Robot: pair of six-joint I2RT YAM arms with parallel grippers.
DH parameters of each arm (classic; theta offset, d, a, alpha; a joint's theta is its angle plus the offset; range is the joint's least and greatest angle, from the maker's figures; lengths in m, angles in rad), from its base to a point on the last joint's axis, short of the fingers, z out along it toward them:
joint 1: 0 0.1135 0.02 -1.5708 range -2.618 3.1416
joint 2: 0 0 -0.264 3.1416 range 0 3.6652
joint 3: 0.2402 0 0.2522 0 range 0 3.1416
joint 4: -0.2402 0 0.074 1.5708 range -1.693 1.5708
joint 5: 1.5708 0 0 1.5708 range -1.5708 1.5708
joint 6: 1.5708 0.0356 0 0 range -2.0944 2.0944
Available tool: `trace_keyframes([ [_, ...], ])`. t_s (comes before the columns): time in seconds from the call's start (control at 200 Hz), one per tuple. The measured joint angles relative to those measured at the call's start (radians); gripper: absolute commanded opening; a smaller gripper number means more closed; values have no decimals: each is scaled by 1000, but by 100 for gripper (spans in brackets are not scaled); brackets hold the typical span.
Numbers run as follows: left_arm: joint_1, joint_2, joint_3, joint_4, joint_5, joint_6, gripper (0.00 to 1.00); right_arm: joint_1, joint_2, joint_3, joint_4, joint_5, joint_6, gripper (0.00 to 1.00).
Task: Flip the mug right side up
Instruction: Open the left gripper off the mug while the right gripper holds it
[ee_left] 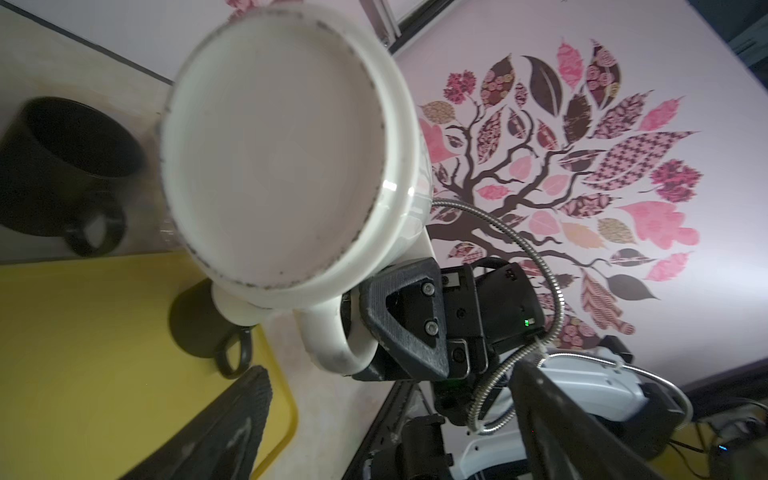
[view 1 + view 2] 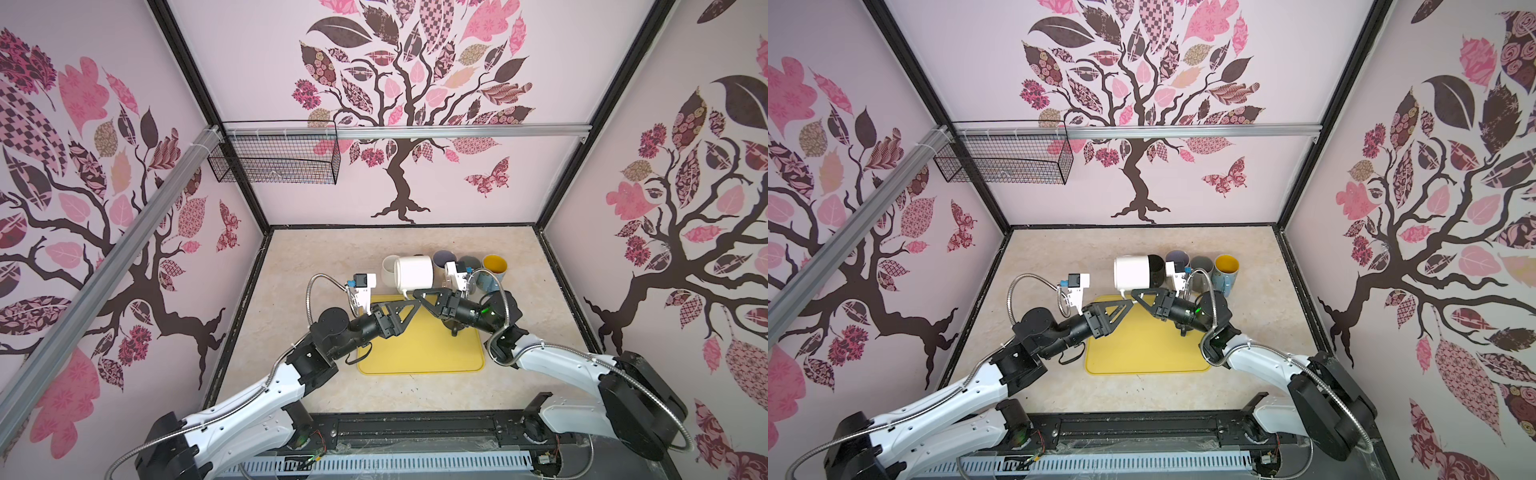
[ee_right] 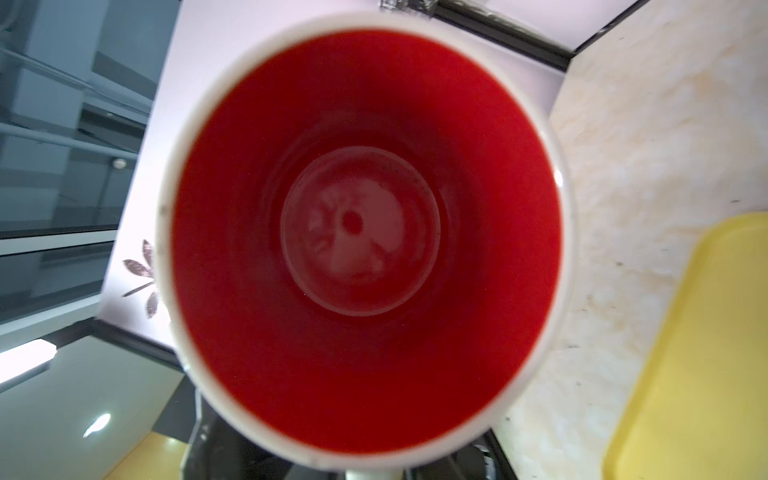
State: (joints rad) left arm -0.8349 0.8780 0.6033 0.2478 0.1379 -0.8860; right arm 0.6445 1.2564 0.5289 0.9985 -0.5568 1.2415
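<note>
Mug [image 2: 413, 272] sideways near tray [image 2: 419, 353] edge, right claw [image 2: 415, 295] clamping handle [image 1: 328, 345], left claw [image 2: 411, 307] spread

Mug [image 2: 413, 272] was white outside, red inside; tray [image 2: 419, 353] yellow; tabletop [image 2: 324, 257] beige marbled; walls [image 2: 257, 83] pale pink, brown-pink tree print

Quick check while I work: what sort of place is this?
Most likely a staged robot test booth, not a real kitchen: black-framed walls papered with a tree print, a wire basket hung on an aluminium rail, and a yellow tray before a row of mugs.
</note>
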Motion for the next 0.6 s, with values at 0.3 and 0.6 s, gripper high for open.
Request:
trace_keyframes([
  [0.3, 18, -18, 124, -452, -172, 192, 96, 0, -88, 57, -342, 68, -185, 0],
  [0.6, 11, 27, 189, -763, -303, 308, 96, 15, -90, 209, -798, 257, -407, 0],
])
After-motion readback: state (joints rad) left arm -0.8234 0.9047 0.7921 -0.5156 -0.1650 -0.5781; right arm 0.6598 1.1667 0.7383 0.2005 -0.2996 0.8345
